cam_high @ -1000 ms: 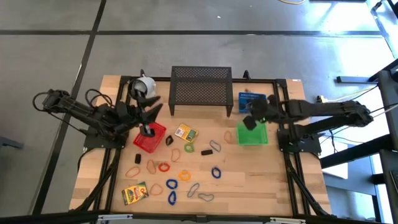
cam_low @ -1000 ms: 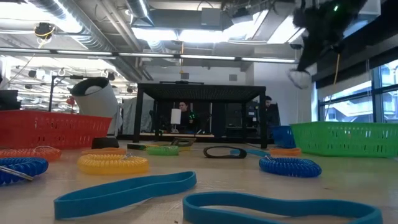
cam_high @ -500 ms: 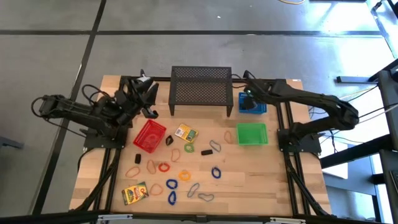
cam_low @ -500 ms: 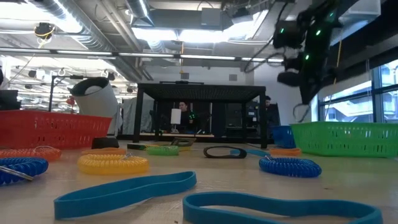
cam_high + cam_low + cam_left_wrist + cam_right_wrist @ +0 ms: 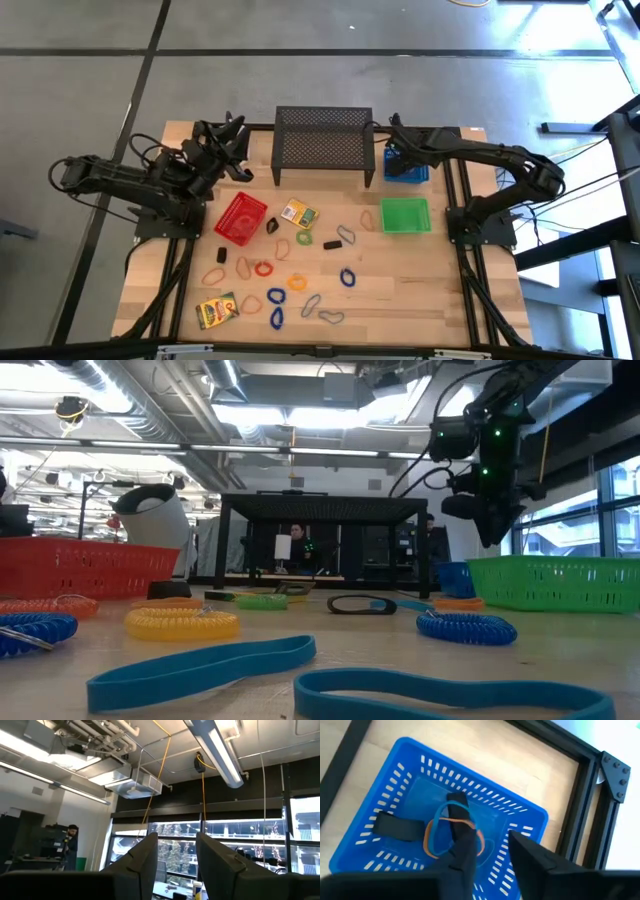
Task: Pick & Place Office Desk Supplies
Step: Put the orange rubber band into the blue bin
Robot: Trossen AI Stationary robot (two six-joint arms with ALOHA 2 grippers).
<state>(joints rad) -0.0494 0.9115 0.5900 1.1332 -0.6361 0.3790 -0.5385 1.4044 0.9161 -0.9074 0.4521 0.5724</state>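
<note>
Loops, black blocks and two yellow-green boxes lie on the table: a red loop [image 5: 263, 268], a blue loop [image 5: 347, 277], a black block [image 5: 332, 243], one box [image 5: 299, 213] and another [image 5: 216, 310]. My right gripper [image 5: 398, 150] [image 5: 495, 857] hovers open and empty above the blue basket [image 5: 408, 168]. That basket holds a blue loop [image 5: 437, 822], an orange loop [image 5: 470, 832] and a black block [image 5: 395, 827]. My left gripper [image 5: 232, 148] [image 5: 177, 870] is open and empty near the far left corner, tipped upward.
The red basket [image 5: 240, 218] stands left of centre and the green basket [image 5: 405, 215] stands right of it. A black mesh shelf [image 5: 323, 140] sits at the far edge. A white mug [image 5: 155, 520] is beside my left gripper. People show in the room behind.
My right gripper has moved from above the green basket toward the far edge, and is now above the blue basket. My left gripper has moved from above the red basket, drawn back toward the far left corner and tipped upward.
</note>
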